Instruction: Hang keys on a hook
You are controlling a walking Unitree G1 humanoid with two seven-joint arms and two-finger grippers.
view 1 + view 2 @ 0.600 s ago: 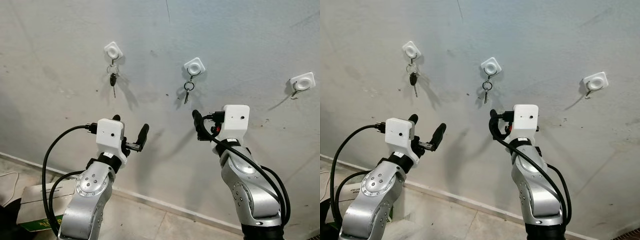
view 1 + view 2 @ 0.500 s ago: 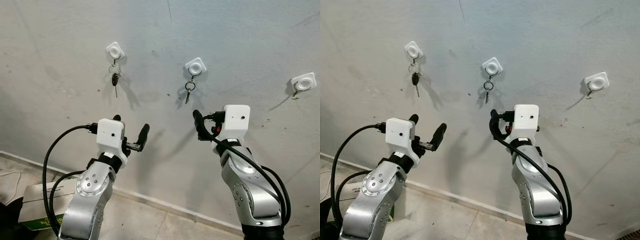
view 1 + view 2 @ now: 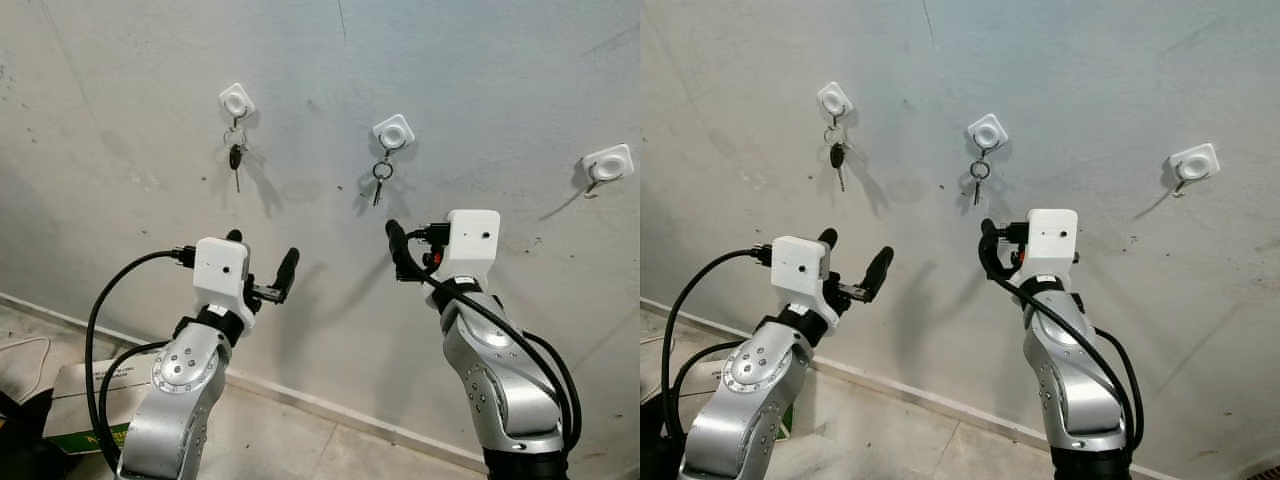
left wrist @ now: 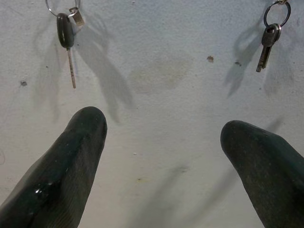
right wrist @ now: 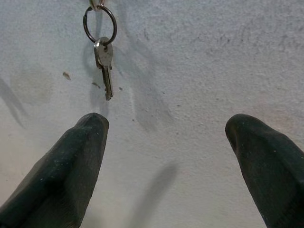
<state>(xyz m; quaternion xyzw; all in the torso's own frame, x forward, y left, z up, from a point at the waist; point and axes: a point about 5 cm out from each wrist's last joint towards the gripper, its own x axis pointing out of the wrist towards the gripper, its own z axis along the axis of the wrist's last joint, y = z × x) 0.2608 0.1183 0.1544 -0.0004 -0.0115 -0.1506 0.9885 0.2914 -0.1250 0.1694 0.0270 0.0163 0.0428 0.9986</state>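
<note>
We record a grey plaster wall (image 3: 500, 80), the largest item, scuffed and spotted, meeting a pale tiled floor (image 3: 270, 445) along a low skirting.

We record 2 silver arms raised before the wall. The left arm (image 3: 175, 400) carries a white camera block and the left claw (image 3: 262, 268); its 2 black fingers (image 4: 71, 156) stand spread wide apart with nothing between them. The right arm (image 3: 500, 380) carries the right claw (image 5: 166, 156); its wrist view gives 2 fingertips (image 5: 71, 161) well apart, empty, pointed at the wall just below the middle key.

We record a cardboard box (image 3: 85, 395) with green print on the floor at the lower left, beside a black cable (image 3: 95, 330) looping from the left arm.

We record 3 white square hooks in a row on the wall: the left hook (image 3: 237, 100), the middle hook (image 3: 393, 131) and the right hook (image 3: 607, 163).

We record 2 sets of keys, both hanging. The black-headed key (image 3: 235, 162) hangs on a ring from the left hook with a small tag beside it. The plain metal key (image 3: 378, 182) hangs on a ring from the middle hook. Nothing hangs on the right hook.
</note>
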